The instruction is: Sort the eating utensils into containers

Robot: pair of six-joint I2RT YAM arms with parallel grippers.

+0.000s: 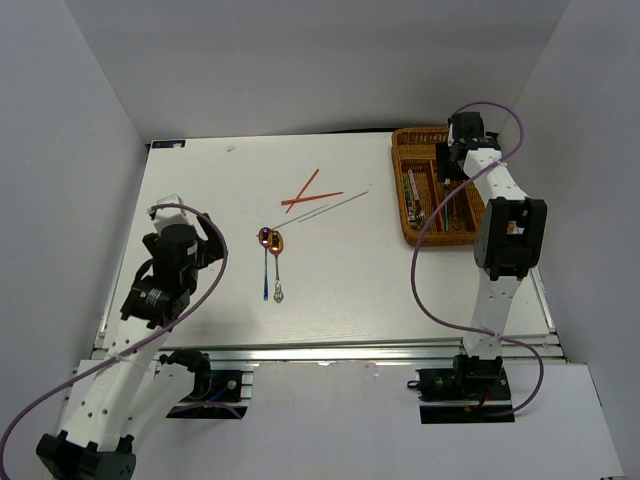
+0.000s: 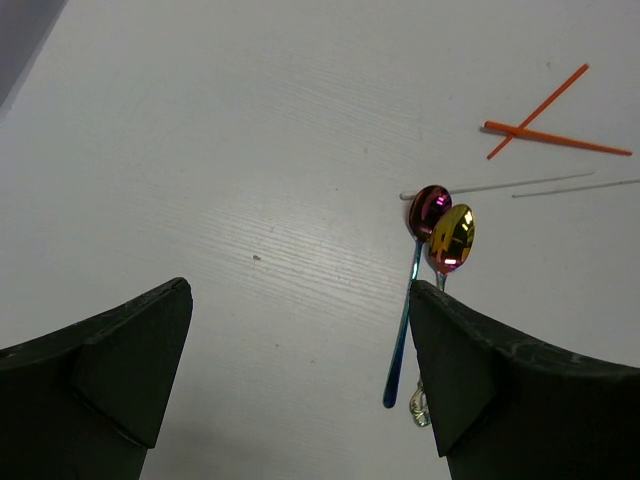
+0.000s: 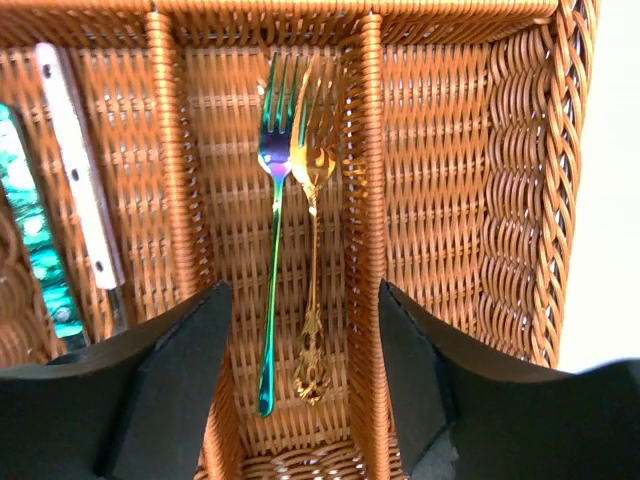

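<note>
Two iridescent purple-gold spoons [image 1: 272,262], handles toward the tabletop's [image 1: 200,200] near edge, are being faced by the left pincer [image 2: 298,292], gaping empty, seemingly offset leftward.

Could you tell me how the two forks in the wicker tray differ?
The iridescent fork shimmers blue-green and purple; the gold fork is gold. The iridescent fork's handle is slim and smooth, the gold fork's ends in an ornate flourish. Both lie side by side in one slot of the wicker tray, tines pointing the same way.
</note>
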